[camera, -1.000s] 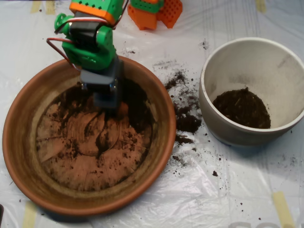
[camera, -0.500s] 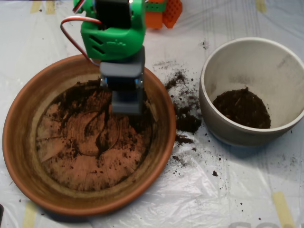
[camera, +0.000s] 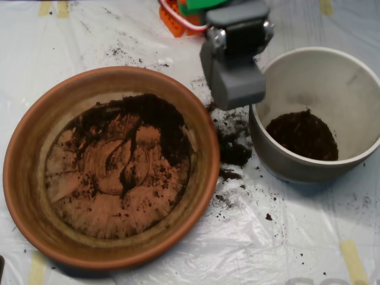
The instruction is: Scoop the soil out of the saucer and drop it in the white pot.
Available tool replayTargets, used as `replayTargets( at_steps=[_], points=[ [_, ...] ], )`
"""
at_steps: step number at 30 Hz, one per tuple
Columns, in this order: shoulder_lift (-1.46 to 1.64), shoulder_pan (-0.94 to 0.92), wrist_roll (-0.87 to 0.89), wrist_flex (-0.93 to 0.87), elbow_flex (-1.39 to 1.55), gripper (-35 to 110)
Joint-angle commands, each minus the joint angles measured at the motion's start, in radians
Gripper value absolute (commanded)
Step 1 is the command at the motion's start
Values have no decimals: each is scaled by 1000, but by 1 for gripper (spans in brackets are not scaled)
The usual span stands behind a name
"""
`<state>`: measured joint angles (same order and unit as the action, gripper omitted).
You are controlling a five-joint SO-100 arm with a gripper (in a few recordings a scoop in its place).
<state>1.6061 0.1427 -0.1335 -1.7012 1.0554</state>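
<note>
My fingers point(camera: 237, 89) hang between the saucer point(camera: 35, 196) and the white pot point(camera: 356, 71); they're closed. The soil point(camera: 160, 122) looks loose and crumbly, likely to spill, so I'd bite deep into the thick patch.

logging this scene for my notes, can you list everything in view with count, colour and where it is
saucer: one, orange-brown terracotta, left half of the picture
soil in the saucer: one thin patchy layer, dark brown-black, thickest toward the upper right of the base
white pot: one, off-white, right side
soil in the pot: one mound, dark, on the pot's bottom
spilled soil: scattered clumps, dark, on the sheet between saucer and pot
plastic sheet: one, clear-white and wrinkled, covering the table
tape strips: several, pale yellow, at the sheet's edges
end effector: one grey scoop, above the gap by the pot's left rim
arm parts: orange and green, top edge
</note>
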Motion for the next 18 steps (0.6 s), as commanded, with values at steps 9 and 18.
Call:
replayTargets(
  at_steps=[9,18],
  points=[
    [23,267,-66,98,-58,2],
    [20,265,-71,89,-15,34]
  ],
)
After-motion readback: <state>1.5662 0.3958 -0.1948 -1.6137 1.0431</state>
